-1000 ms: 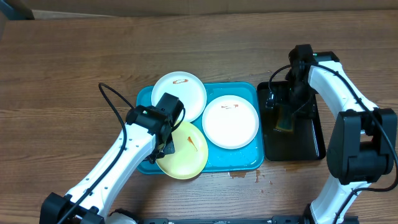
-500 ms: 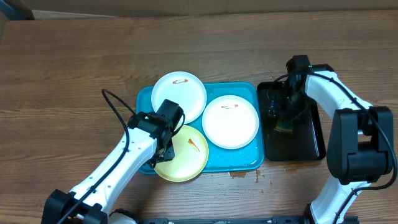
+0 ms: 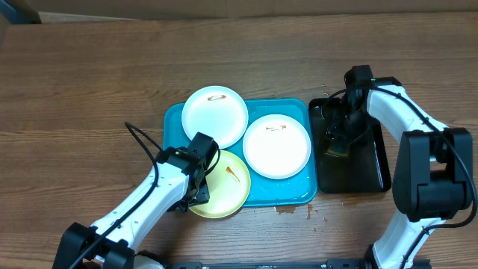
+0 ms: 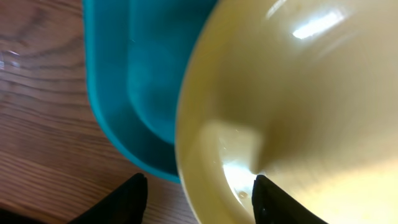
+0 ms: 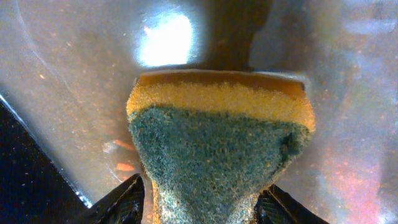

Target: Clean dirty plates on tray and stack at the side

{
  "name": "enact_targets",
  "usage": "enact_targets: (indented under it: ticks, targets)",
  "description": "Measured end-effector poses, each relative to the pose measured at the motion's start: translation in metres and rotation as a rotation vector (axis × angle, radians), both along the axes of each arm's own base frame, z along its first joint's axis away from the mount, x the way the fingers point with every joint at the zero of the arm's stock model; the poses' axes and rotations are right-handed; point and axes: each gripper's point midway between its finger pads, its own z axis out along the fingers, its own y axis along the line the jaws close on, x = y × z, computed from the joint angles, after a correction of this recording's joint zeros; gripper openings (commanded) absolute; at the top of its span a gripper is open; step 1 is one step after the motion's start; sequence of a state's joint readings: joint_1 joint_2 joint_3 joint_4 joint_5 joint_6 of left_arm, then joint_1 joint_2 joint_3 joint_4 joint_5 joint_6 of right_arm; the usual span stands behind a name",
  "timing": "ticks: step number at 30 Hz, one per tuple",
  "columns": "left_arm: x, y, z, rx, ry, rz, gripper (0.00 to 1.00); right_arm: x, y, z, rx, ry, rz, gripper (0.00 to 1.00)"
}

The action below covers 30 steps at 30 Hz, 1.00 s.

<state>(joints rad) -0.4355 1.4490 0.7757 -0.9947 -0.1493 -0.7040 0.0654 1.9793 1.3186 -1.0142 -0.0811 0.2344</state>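
Straddling yellow plate [image 4: 298,112] rim: left claw [image 4: 196,190] | right claw [image 5: 202,196] squeezing sponge [image 5: 217,143]

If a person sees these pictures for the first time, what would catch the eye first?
The turquoise tray in the middle of the table draws the eye, bearing a white plate, a second white plate and a yellow-green plate. The left gripper stands open astride the yellow-green plate's rim, while the right gripper pinches a sponge over the black tray.
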Motion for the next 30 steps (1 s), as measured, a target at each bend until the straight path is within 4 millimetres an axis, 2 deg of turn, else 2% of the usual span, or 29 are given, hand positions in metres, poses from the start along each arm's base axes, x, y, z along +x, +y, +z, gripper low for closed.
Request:
enact_targets:
  ticks: [10,12,14,20,26,28,30]
  targets:
    - [-0.004,-0.009,-0.005,-0.083,0.024,0.058,0.45,0.0,0.0,0.0,-0.001,-0.002,0.0,0.57]
    - [-0.003,-0.005,-0.005,-0.11,0.034,0.104,0.54,0.0,0.0,0.0,0.0,-0.002,0.0,0.57]
    - [-0.001,0.0,-0.005,-0.152,0.049,0.149,0.58,0.0,0.0,0.0,0.0,-0.001,0.0,0.57]
    - [0.005,0.019,-0.004,-0.284,0.069,0.245,0.59,0.0,0.0,0.0,0.0,-0.001,0.0,0.57]
    - [0.004,0.016,-0.005,-0.336,0.076,0.216,0.57,0.0,0.0,0.0,0.0,-0.001,0.0,0.57]
    - [0.003,0.014,-0.01,-0.343,0.072,0.212,0.54,0.0,0.0,0.0,0.0,-0.001,0.0,0.57]
    - [0.004,0.012,-0.013,-0.355,0.056,0.205,0.39,0.0,0.0,0.0,0.0,0.0,0.0,0.57]
